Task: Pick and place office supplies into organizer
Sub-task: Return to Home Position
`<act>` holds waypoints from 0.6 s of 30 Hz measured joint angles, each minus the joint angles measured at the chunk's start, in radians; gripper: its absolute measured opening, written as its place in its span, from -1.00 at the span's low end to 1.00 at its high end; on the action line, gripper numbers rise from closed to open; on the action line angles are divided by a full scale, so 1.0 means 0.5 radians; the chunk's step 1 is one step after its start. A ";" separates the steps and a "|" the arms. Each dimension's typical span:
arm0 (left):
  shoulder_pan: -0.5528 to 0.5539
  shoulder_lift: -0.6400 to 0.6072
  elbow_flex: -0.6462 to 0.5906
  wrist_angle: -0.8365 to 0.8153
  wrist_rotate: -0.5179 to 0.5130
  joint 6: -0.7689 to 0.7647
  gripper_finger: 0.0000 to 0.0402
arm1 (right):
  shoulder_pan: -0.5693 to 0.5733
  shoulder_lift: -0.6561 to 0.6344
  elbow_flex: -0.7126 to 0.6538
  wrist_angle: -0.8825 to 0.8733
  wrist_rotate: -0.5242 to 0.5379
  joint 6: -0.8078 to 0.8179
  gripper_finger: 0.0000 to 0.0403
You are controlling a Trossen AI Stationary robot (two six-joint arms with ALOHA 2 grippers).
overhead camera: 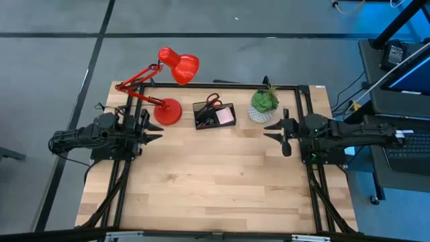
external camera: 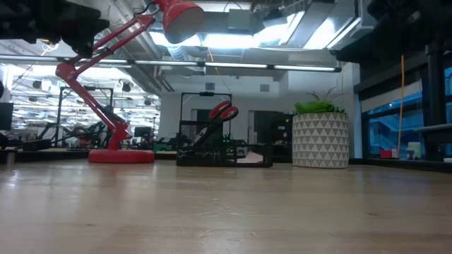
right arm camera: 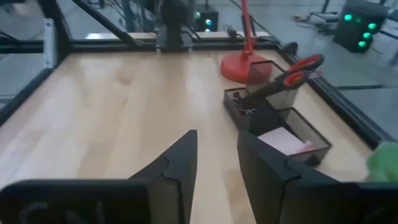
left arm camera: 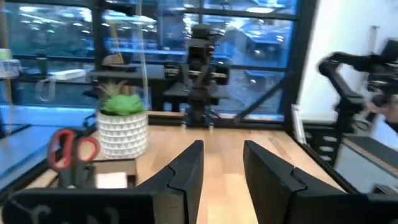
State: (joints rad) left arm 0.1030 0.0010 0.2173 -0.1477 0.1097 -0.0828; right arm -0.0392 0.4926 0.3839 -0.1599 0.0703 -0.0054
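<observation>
The black organizer [overhead camera: 215, 115] stands at the table's far middle. Red-handled scissors [overhead camera: 212, 101] stick blades-down into its taller section, handles up and leaning. A pink sticky-note pad [overhead camera: 226, 117] lies flat in its low compartment, also seen in the right wrist view [right arm camera: 283, 140]. My left gripper [overhead camera: 156, 132] hovers level at the table's left side, open, nothing between its fingers [left arm camera: 222, 147]. My right gripper [overhead camera: 271, 129] hovers at the right side, facing the left one, open and empty [right arm camera: 216, 135]. No loose supplies show on the table top.
A red desk lamp [overhead camera: 168, 111] stands just left of the organizer, its head [overhead camera: 180, 65] reaching past the far edge. A green plant in a white pot [overhead camera: 263, 106] stands just right of it. A black frame rail [overhead camera: 222, 86] runs along the table's edges.
</observation>
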 joint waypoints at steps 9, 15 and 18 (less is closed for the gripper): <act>-0.001 -0.001 0.000 0.020 0.205 0.073 -0.46 | 0.002 -0.374 -0.334 0.182 -0.098 0.011 -0.41; -0.001 -0.002 0.000 0.017 0.283 0.090 -0.46 | 0.002 -0.612 -0.494 0.197 -0.099 0.058 -0.41; -0.001 -0.002 -0.005 0.051 0.308 0.105 -0.45 | 0.002 -0.708 -0.541 0.210 -0.099 0.057 -0.41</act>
State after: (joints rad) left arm 0.1024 0.0002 0.2150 -0.1221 0.2635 -0.0302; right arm -0.0383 0.1388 0.1135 -0.0548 0.0208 0.0231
